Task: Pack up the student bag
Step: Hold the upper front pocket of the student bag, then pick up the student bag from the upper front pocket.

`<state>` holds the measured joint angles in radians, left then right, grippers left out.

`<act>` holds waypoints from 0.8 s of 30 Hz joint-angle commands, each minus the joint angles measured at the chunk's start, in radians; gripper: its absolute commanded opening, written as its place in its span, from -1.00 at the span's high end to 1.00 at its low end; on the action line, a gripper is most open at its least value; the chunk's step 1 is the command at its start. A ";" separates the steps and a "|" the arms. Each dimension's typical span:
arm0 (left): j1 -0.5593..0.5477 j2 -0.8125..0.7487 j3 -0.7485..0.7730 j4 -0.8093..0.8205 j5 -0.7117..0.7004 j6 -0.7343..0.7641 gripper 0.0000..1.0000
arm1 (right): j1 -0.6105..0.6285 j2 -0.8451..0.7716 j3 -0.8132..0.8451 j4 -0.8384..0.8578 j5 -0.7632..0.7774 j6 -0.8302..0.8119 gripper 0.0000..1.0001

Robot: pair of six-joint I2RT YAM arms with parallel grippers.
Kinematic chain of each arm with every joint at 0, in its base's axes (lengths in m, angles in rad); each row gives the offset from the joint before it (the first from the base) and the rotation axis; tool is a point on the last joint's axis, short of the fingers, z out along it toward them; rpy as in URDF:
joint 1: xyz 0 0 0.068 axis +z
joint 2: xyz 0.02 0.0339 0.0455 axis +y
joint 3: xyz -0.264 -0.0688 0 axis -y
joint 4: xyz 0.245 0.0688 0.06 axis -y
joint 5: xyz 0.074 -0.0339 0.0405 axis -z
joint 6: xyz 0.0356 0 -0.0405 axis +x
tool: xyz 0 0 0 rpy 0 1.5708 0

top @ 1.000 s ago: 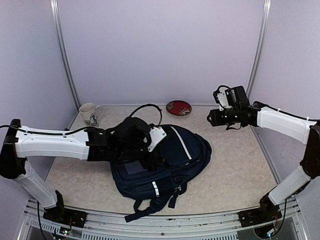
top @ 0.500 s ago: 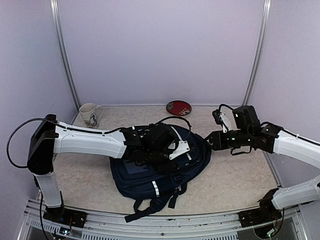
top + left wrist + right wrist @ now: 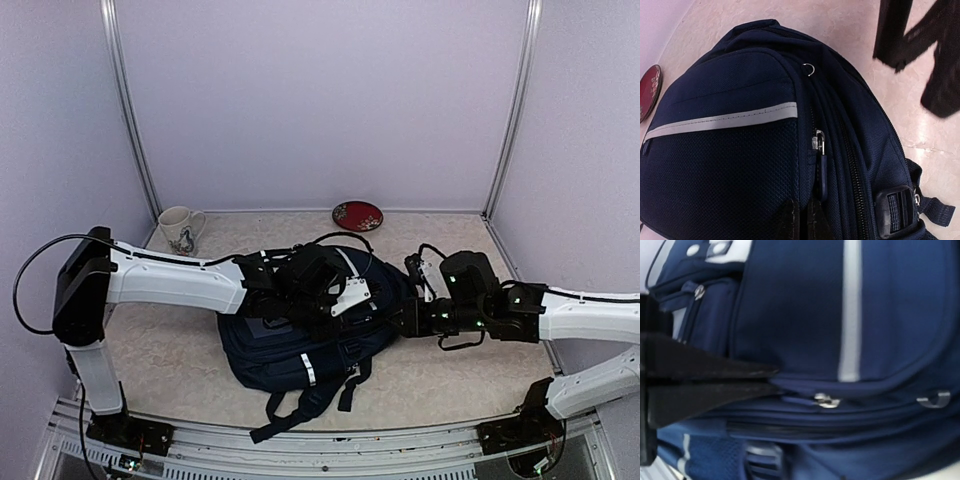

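**Both hands at the navy student bag**

The student bag (image 3: pixel 285 352) lies flat in the middle of the worktop (image 3: pixel 470 375), its straps toward the near edge. Your left hand (image 3: pixel 804 220) is low over the front pocket, its fingers almost together just beside a zipper pull (image 3: pixel 821 167). Whether they pinch anything cannot be told. Your right hand (image 3: pixel 776 381) comes in from the right, fingers partly open, tips against a bag seam. A mug (image 3: pixel 180 228) and a red dish (image 3: pixel 357 215) stand at the back.
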<state>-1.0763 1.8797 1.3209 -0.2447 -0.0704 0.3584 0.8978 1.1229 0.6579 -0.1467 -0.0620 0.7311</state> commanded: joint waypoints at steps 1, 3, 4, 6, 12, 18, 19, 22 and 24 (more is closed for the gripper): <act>0.053 -0.061 -0.054 0.088 0.078 -0.062 1.00 | 0.070 0.095 0.015 0.135 0.112 0.091 0.28; 0.061 -0.085 -0.071 0.133 0.130 -0.098 1.00 | 0.073 0.137 0.031 0.156 0.123 0.097 0.24; 0.064 -0.096 -0.081 0.153 0.149 -0.111 1.00 | 0.072 0.152 0.039 0.164 0.149 0.099 0.22; 0.068 -0.110 -0.099 0.179 0.174 -0.131 1.00 | 0.073 0.180 0.051 0.169 0.173 0.101 0.19; 0.072 -0.119 -0.110 0.211 0.201 -0.150 1.00 | 0.072 0.256 0.089 0.198 0.202 0.067 0.06; 0.081 -0.120 -0.100 0.222 0.211 -0.167 1.00 | 0.085 0.272 0.103 0.229 0.155 -0.009 0.14; 0.082 -0.122 -0.099 0.226 0.218 -0.171 1.00 | 0.085 0.269 0.099 0.232 0.161 -0.003 0.13; 0.082 -0.122 -0.094 0.228 0.221 -0.176 1.00 | 0.085 0.276 0.105 0.227 0.171 0.015 0.14; 0.082 -0.117 -0.090 0.226 0.219 -0.175 1.00 | 0.084 0.284 0.112 0.232 0.160 0.024 0.14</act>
<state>-1.0046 1.7943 1.2129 -0.0772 0.1322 0.2016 0.9749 1.3972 0.7448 0.0536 0.1051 0.7532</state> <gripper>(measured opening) 0.031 0.431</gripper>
